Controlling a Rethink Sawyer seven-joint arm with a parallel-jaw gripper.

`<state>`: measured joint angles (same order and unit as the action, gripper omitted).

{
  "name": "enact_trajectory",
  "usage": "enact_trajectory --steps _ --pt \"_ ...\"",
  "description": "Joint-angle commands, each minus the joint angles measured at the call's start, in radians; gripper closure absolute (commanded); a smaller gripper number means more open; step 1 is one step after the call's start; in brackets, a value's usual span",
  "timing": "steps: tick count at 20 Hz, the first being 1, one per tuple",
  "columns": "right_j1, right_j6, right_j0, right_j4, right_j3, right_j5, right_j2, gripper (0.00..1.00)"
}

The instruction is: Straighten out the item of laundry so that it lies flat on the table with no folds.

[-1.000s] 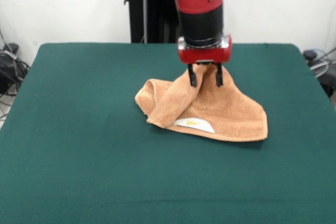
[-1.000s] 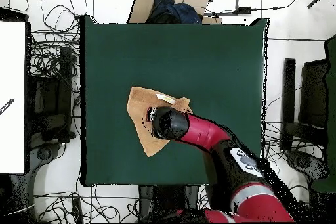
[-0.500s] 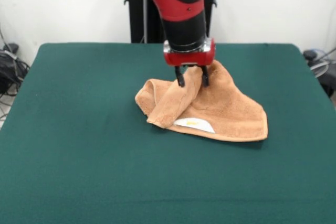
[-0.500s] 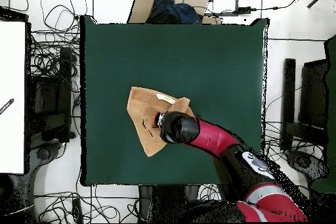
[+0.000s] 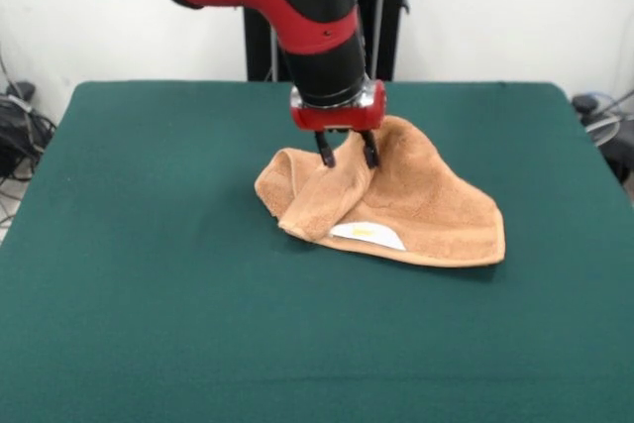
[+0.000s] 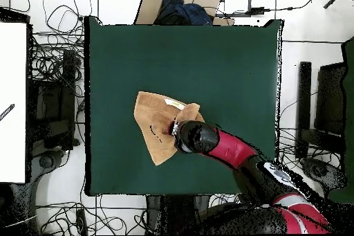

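- White wall stood behind the table (image 5: 149,245), whose dark green top filled most of the front view; cables and boxes ringed it in the overhead view.
- Towel (image 5: 426,205) lay a little right of frame centre in the front view, left of centre in the overhead view, well clear of every table edge.
- Shape was bunched, not flat: a rolled fold (image 5: 297,190) along its left side, a raised ridge toward the top, and a flatter lobe running out to the lower right.
- White label (image 5: 367,235) showed at the lower edge, partly tucked under the folded layer.
- Red and black arm (image 5: 297,7) came down from the upper left of the front view; gripper (image 5: 346,151) sat at the towel's raised upper part.
- Fingers (image 5: 323,150) were fully open, with a ridge of cloth between them; judged not to be pinching the towel, though contact was not fully clear.
- Progress, as a judgement: early. Nothing was spread yet.
- Left to do: draw the folded left layer out, open the ridge, and smooth all corners onto the table.
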<state>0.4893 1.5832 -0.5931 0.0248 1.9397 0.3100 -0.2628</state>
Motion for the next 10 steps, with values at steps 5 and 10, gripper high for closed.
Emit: enact_trajectory --steps 5,10 --pt "-0.051 0.01 -0.032 0.081 -0.03 0.011 -0.11 0.0" --pt "-0.036 0.026 -0.015 0.103 -0.056 0.026 -0.093 1.0"
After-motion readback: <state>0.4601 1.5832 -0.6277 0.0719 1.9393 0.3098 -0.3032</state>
